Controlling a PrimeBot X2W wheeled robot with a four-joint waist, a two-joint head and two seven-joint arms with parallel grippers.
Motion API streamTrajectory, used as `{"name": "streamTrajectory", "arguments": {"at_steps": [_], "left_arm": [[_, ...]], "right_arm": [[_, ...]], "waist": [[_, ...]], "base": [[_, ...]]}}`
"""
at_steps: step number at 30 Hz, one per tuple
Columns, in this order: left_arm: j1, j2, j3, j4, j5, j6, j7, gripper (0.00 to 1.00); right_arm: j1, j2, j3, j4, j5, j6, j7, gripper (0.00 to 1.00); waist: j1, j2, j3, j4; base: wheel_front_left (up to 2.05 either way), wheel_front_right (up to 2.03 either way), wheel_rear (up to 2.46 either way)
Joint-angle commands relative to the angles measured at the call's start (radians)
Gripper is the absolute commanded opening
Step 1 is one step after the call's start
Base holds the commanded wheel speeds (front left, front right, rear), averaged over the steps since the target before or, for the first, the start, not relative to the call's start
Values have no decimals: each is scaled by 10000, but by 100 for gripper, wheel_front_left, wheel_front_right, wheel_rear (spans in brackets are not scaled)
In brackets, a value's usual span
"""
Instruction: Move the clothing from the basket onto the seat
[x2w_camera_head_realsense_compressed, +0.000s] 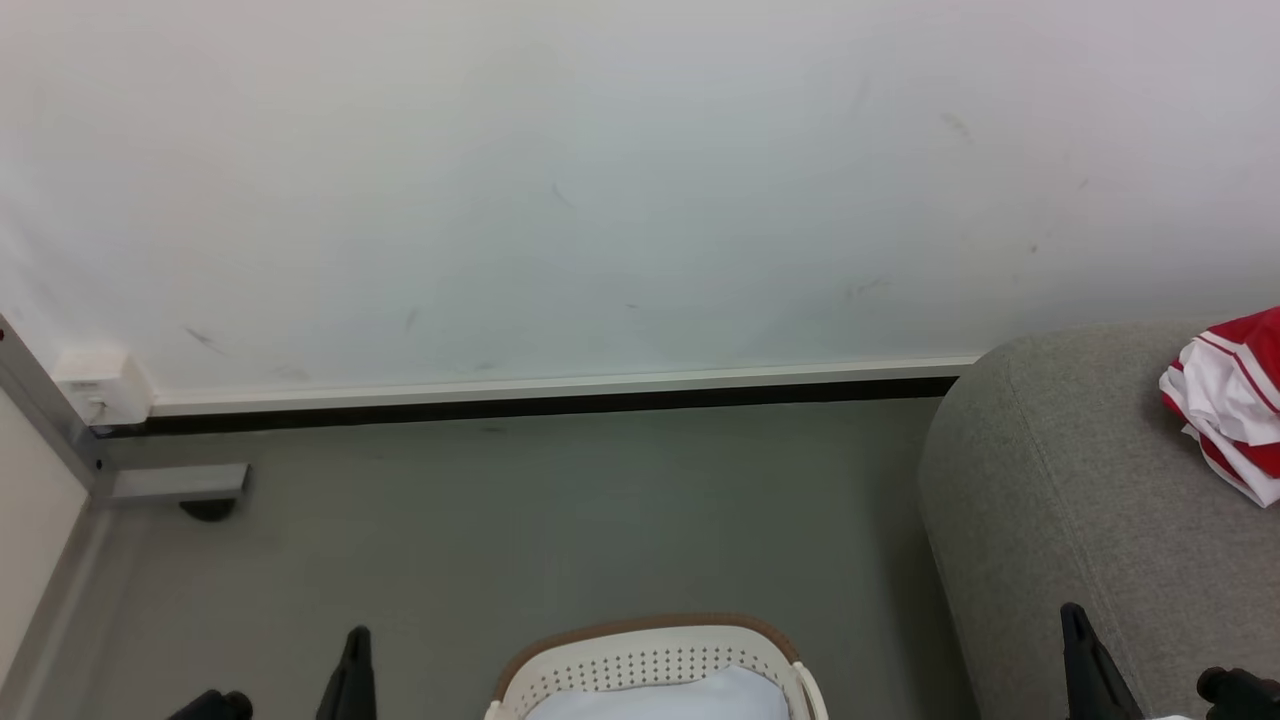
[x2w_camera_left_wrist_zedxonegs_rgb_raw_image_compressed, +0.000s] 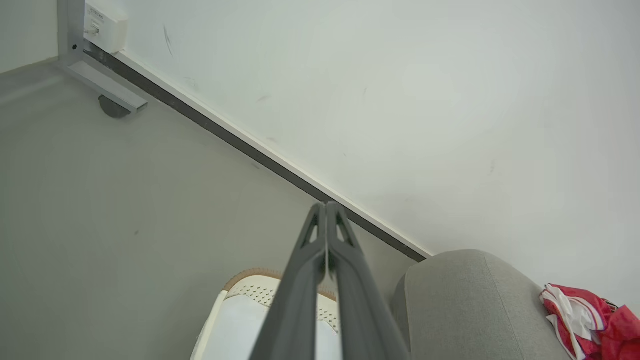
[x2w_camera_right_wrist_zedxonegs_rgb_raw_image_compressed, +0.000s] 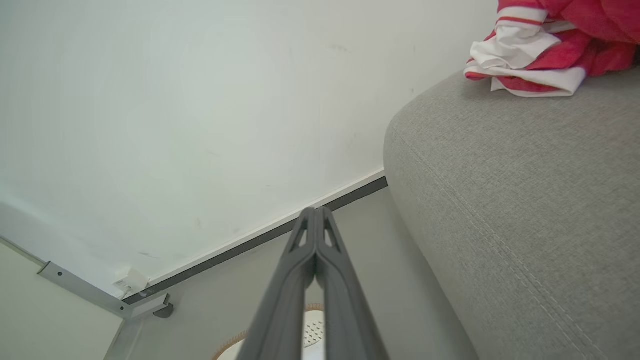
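Red and white clothing (x2w_camera_head_realsense_compressed: 1228, 400) lies bunched on top of the grey seat (x2w_camera_head_realsense_compressed: 1050, 500) at the right; the same clothing (x2w_camera_right_wrist_zedxonegs_rgb_raw_image_compressed: 540, 45) (x2w_camera_left_wrist_zedxonegs_rgb_raw_image_compressed: 585, 315) also appears in both wrist views. The white basket (x2w_camera_head_realsense_compressed: 650, 660) with a brown rim stands on the floor at the bottom centre, a pale bluish-white cloth (x2w_camera_head_realsense_compressed: 660, 700) inside it. My left gripper (x2w_camera_left_wrist_zedxonegs_rgb_raw_image_compressed: 326, 205) is shut and empty, held to the left of the basket (x2w_camera_left_wrist_zedxonegs_rgb_raw_image_compressed: 250, 292). My right gripper (x2w_camera_right_wrist_zedxonegs_rgb_raw_image_compressed: 316, 210) is shut and empty, beside the seat (x2w_camera_right_wrist_zedxonegs_rgb_raw_image_compressed: 525, 210). Their dark fingers (x2w_camera_head_realsense_compressed: 350, 670) (x2w_camera_head_realsense_compressed: 1085, 650) rise at the bottom edge of the head view.
A white wall (x2w_camera_head_realsense_compressed: 600, 180) with a dark baseboard (x2w_camera_head_realsense_compressed: 550, 405) runs behind the grey floor (x2w_camera_head_realsense_compressed: 550, 520). A grey metal frame (x2w_camera_head_realsense_compressed: 150, 482) with a round foot and a white wall box (x2w_camera_head_realsense_compressed: 100, 385) sit in the left corner.
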Motion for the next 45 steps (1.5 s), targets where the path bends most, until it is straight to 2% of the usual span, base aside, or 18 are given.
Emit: {"name": "streamTrajectory", "arguments": {"at_steps": [1, 23, 45], "left_arm": [[-264, 7, 112, -193, -336, -50, 77, 0], [-562, -33, 637, -467, -3137, -268, 821, 0], [-796, -65, 1068, -652, -5361, -458, 1435, 0]], "right_arm": [[-320, -66, -88, -173, 365, -6, 81, 0], [-543, -112, -461, -444, 3359, -10, 812, 0], [-707, -165, -729, -664, 5811, -13, 1374, 0]], "waist": [[0, -1, 5, 6], [0, -1, 104, 113], [0, -1, 202, 220]], "base": [[0, 0, 0], [0, 0, 0], [0, 0, 0]]}}
